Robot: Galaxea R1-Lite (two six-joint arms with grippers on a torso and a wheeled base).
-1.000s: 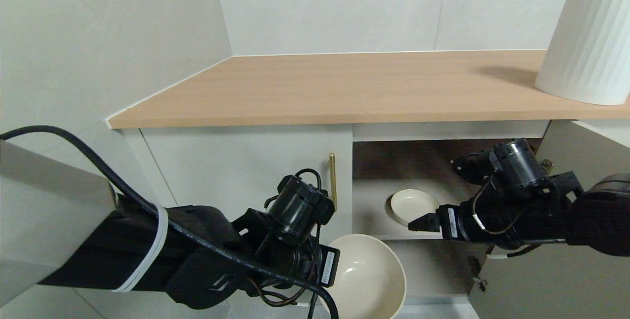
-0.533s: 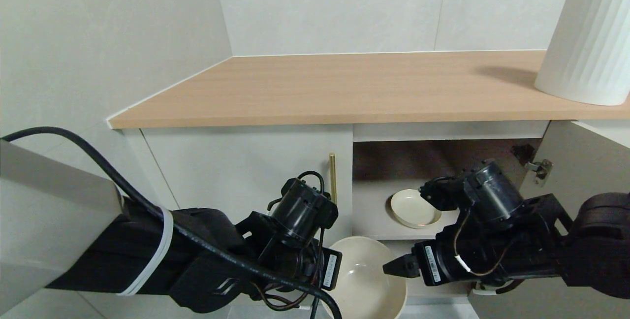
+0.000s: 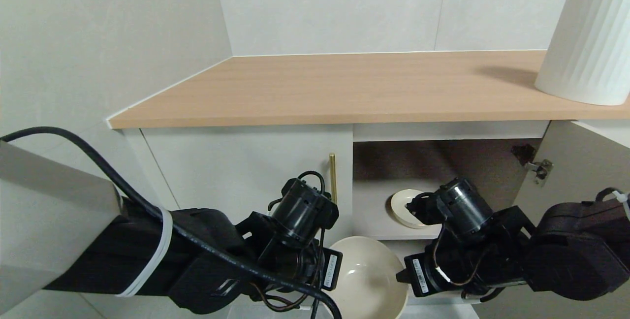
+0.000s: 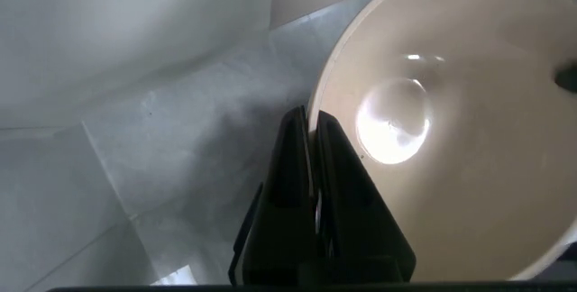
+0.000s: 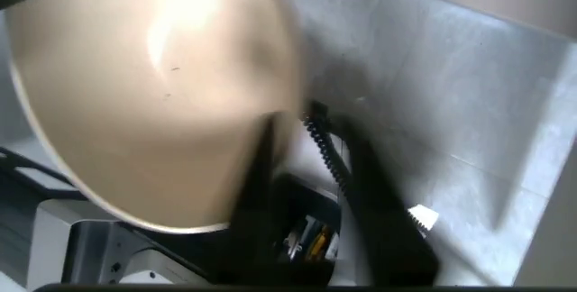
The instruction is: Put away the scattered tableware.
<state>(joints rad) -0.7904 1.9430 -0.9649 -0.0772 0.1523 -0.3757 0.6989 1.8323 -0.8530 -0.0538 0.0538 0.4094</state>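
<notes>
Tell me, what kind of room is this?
Most likely a kitchen. There's a wooden countertop with a cupboard underneath, a small plate sits on the shelf inside its open side, and the left gripper holds a cream bowl by its rim.

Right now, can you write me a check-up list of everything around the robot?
Surface: wooden countertop above a cabinet.
Job's things: cream bowl held in front of the open cabinet; small plate lying on the cabinet shelf.
Clutter: white ribbed container at the countertop's right end.
Grippers: left gripper shut on the bowl's rim; right gripper open, close to the bowl's opposite rim.
Cables: black cable looping over the left arm.
Surroundings: pale wall; left cabinet door shut, with a brass handle; right cabinet door open.
</notes>
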